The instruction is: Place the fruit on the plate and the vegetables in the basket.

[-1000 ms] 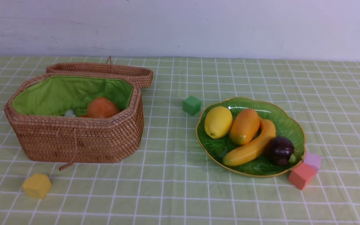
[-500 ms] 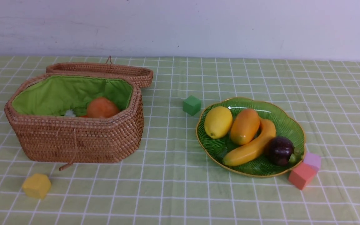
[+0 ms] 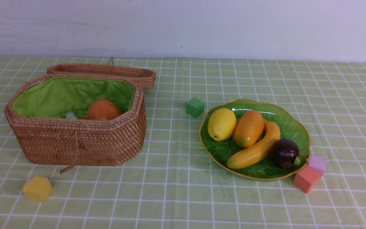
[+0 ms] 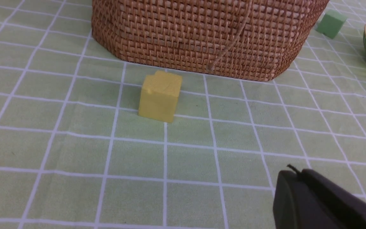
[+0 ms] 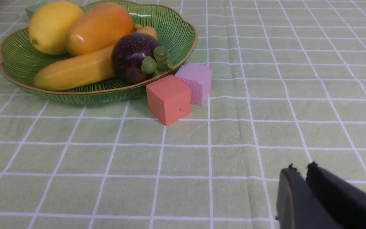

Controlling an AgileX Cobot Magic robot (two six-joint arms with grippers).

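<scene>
Nearest, both claws hover low over the bench holding nothing: left claw (image 4: 292, 173) closed, right claw (image 5: 300, 170) parted a sliver. Farther, the banana (image 3: 254, 149), lemon (image 3: 221, 124), mango (image 3: 249, 128) and mangosteen (image 3: 285, 152) fill the plate (image 3: 292, 127); glossy, likely slippery, best pinched mid-body. The basket (image 3: 75, 143) shows something round and orange (image 3: 104, 109); other vegetables hidden.

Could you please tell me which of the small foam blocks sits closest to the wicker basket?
The yellow block, just off the basket's front corner. The green block lies farther away, towards the plate; the red and pink blocks sit against the plate.
</scene>
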